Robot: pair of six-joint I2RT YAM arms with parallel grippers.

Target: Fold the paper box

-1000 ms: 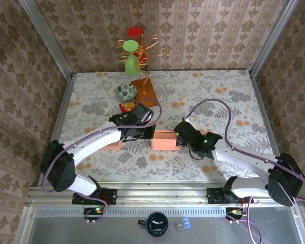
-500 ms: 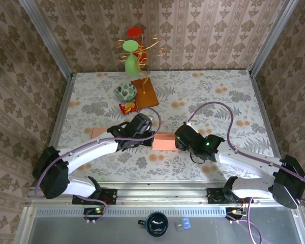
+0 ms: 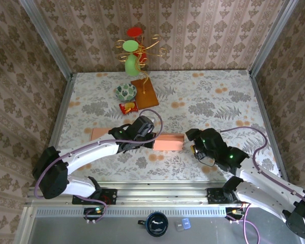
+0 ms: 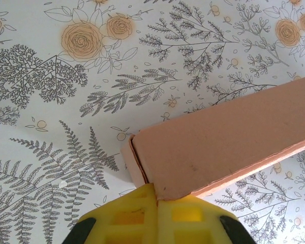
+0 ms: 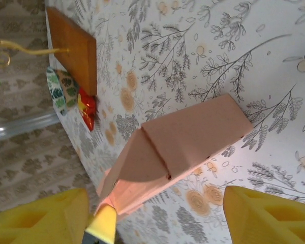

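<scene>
The pink paper box [image 3: 165,142] is held above the floral table near the middle, with a separate pink piece lying to the left. My left gripper [image 3: 146,138] is shut on it; in the left wrist view the yellow fingers [image 4: 137,213] pinch the box's near corner [image 4: 165,190]. My right gripper [image 3: 194,146] stands open just off the box's right end, touching nothing. Seen from the right wrist, the box [image 5: 193,134] lies ahead with a folded end flap, between the wide-apart yellow fingers [image 5: 40,213].
A wooden base [image 3: 144,91] with a wire stand and green vase [image 3: 132,65] stands at the back. Beside it sit a patterned bowl [image 3: 125,91] and a red packet [image 3: 127,107]. A dark mug [image 3: 156,223] sits below the table's front rail.
My right gripper has let go of the box's right end, opened wide and drawn back to the right. The left gripper keeps its grip; the box stays about where it was.
</scene>
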